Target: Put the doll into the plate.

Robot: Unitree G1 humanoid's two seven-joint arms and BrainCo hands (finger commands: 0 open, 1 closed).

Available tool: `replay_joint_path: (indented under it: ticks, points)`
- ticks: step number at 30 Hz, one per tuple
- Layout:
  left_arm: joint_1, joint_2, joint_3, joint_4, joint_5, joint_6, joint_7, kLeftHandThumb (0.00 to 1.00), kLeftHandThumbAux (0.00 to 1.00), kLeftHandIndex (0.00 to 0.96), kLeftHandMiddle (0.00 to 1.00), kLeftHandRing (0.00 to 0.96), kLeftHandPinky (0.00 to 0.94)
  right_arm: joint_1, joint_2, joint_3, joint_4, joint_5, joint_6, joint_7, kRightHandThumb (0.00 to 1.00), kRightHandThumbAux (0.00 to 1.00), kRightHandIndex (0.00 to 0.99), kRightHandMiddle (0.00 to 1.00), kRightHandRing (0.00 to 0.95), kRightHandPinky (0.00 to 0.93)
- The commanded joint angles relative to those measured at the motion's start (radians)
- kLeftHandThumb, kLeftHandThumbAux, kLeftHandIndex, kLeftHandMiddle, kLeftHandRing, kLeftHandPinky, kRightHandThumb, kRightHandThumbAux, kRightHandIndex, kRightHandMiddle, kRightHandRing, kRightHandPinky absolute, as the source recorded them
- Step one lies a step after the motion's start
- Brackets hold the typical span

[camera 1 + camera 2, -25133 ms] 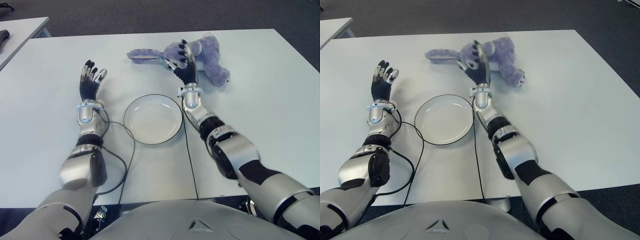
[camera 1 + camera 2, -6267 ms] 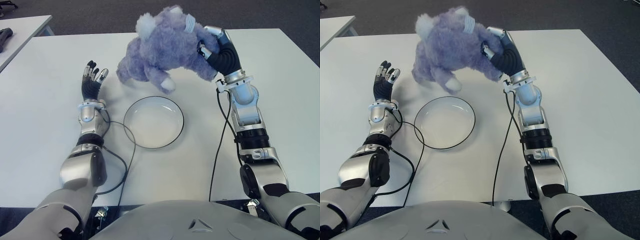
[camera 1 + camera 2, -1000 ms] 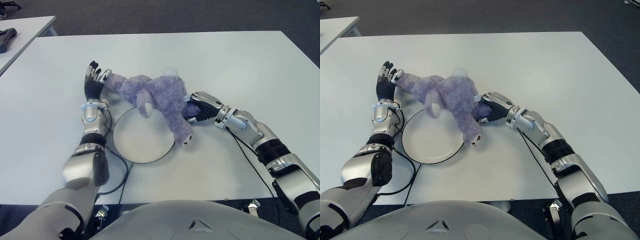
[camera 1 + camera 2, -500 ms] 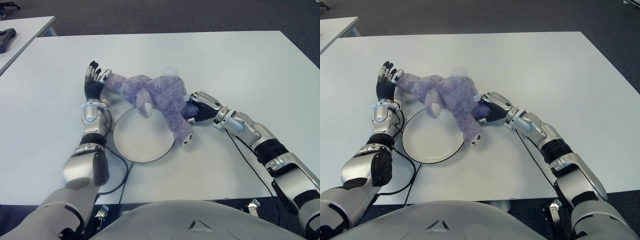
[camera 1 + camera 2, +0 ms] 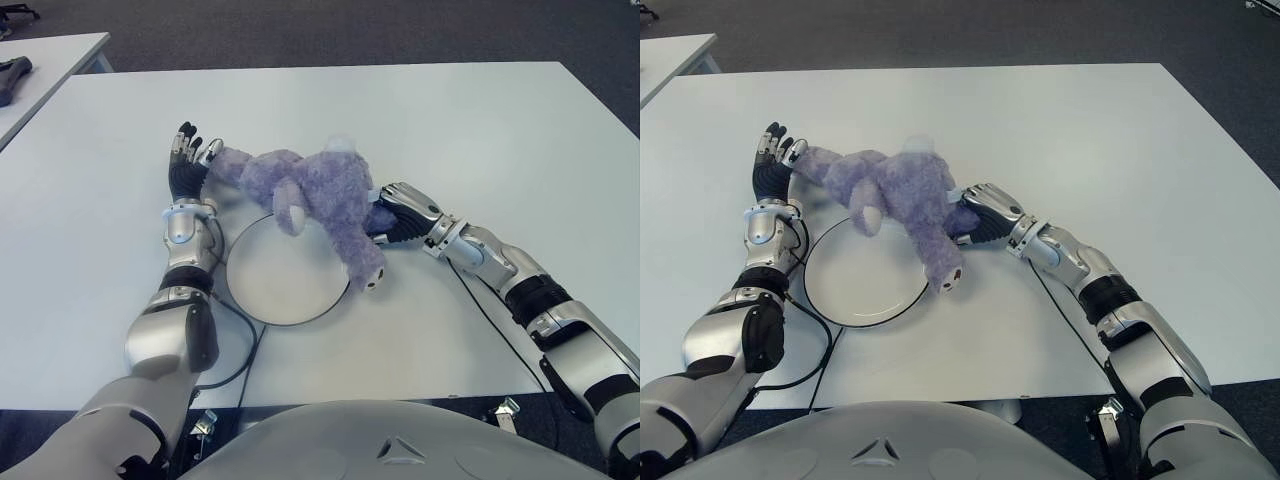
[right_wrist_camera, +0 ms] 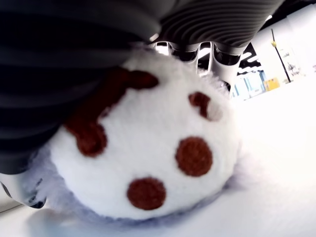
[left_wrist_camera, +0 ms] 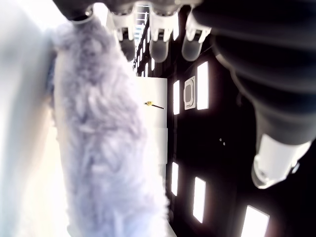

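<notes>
White table (image 5: 480, 130): doll (image 5: 320, 195) is down now, sprawled over the plate (image 5: 275, 285) far rim, only partly inside. Right hand (image 5: 400, 213) stays on its paw. Left hand (image 5: 184, 165) fingers spread, touching the ear.
</notes>
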Motion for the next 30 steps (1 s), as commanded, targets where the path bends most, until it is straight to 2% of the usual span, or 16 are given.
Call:
replay_joint_path:
  ticks: [1, 5, 6, 8, 10, 11, 12, 13, 14, 16, 18, 20, 26, 30]
  points:
    - [0.280, -0.156, 0.011, 0.193, -0.010, 0.010, 0.034, 0.000, 0.654, 0.011, 0.052, 0.043, 0.066, 0.105, 0.015, 0.122, 0.165, -0.154, 0.045, 0.063, 0.202, 0.571, 0.205, 0.176, 0.175, 0.194]
    - [0.279, -0.156, 0.012, 0.193, -0.010, 0.012, 0.034, 0.000, 0.647, 0.013, 0.055, 0.047, 0.066, 0.103, 0.020, 0.125, 0.182, -0.147, 0.041, 0.044, 0.198, 0.571, 0.206, 0.177, 0.178, 0.218]
    - [0.279, -0.156, 0.012, 0.193, -0.010, 0.012, 0.035, 0.000, 0.645, 0.013, 0.056, 0.048, 0.066, 0.102, 0.022, 0.126, 0.187, -0.146, 0.039, 0.039, 0.213, 0.574, 0.215, 0.199, 0.212, 0.285]
    - [0.279, -0.157, 0.012, 0.193, -0.011, 0.012, 0.035, 0.000, 0.644, 0.014, 0.056, 0.048, 0.067, 0.101, 0.024, 0.128, 0.194, -0.145, 0.037, 0.031, 0.218, 0.574, 0.218, 0.205, 0.221, 0.305]
    - [0.278, -0.157, 0.012, 0.193, -0.011, 0.011, 0.035, 0.000, 0.644, 0.013, 0.056, 0.048, 0.066, 0.100, 0.026, 0.129, 0.200, -0.143, 0.039, 0.026, 0.244, 0.578, 0.272, 0.292, 0.314, 0.368]
    - [0.278, -0.158, 0.012, 0.193, -0.011, 0.010, 0.035, 0.000, 0.644, 0.012, 0.056, 0.048, 0.066, 0.103, 0.027, 0.123, 0.191, -0.132, 0.049, 0.034, 0.247, 0.578, 0.279, 0.302, 0.324, 0.376]
    - [0.278, -0.158, 0.012, 0.193, -0.011, 0.010, 0.036, 0.000, 0.644, 0.010, 0.054, 0.046, 0.065, 0.106, 0.027, 0.119, 0.185, -0.124, 0.057, 0.040, 0.573, 0.682, 0.386, 0.514, 0.530, 0.584]
    - [0.278, -0.158, 0.011, 0.193, -0.010, 0.010, 0.036, 0.000, 0.644, 0.010, 0.054, 0.046, 0.064, 0.112, 0.029, 0.107, 0.175, -0.105, 0.070, 0.051, 0.656, 0.707, 0.413, 0.568, 0.582, 0.638]
    - [0.279, -0.158, 0.011, 0.193, -0.010, 0.010, 0.036, 0.000, 0.644, 0.009, 0.053, 0.045, 0.065, 0.116, 0.031, 0.099, 0.168, -0.092, 0.078, 0.058, 0.687, 0.711, 0.426, 0.651, 0.670, 0.733]
    - [0.278, -0.158, 0.011, 0.193, -0.010, 0.010, 0.037, 0.000, 0.644, 0.009, 0.053, 0.045, 0.066, 0.127, 0.038, 0.082, 0.164, -0.064, 0.092, 0.064, 0.701, 0.711, 0.434, 0.711, 0.724, 0.786]
    - [0.278, -0.157, 0.011, 0.193, -0.010, 0.010, 0.038, 0.000, 0.644, 0.009, 0.053, 0.045, 0.066, 0.135, 0.045, 0.068, 0.162, -0.042, 0.100, 0.067, 0.703, 0.711, 0.435, 0.724, 0.735, 0.798]
    - [0.277, -0.157, 0.011, 0.193, -0.010, 0.011, 0.039, 0.000, 0.642, 0.010, 0.052, 0.045, 0.066, 0.149, 0.054, 0.041, 0.154, -0.005, 0.099, 0.064, 0.707, 0.712, 0.440, 0.795, 0.796, 0.839]
    - [0.277, -0.157, 0.009, 0.194, -0.008, 0.014, 0.044, 0.000, 0.636, 0.009, 0.053, 0.044, 0.058, 0.169, 0.062, -0.011, 0.118, 0.046, 0.058, 0.037, 0.707, 0.712, 0.440, 0.837, 0.838, 0.858]
    - [0.276, -0.157, 0.008, 0.194, -0.007, 0.014, 0.046, 0.000, 0.641, 0.010, 0.054, 0.044, 0.066, 0.163, 0.061, -0.050, 0.054, 0.068, 0.025, 0.017, 0.708, 0.712, 0.440, 0.850, 0.849, 0.865]
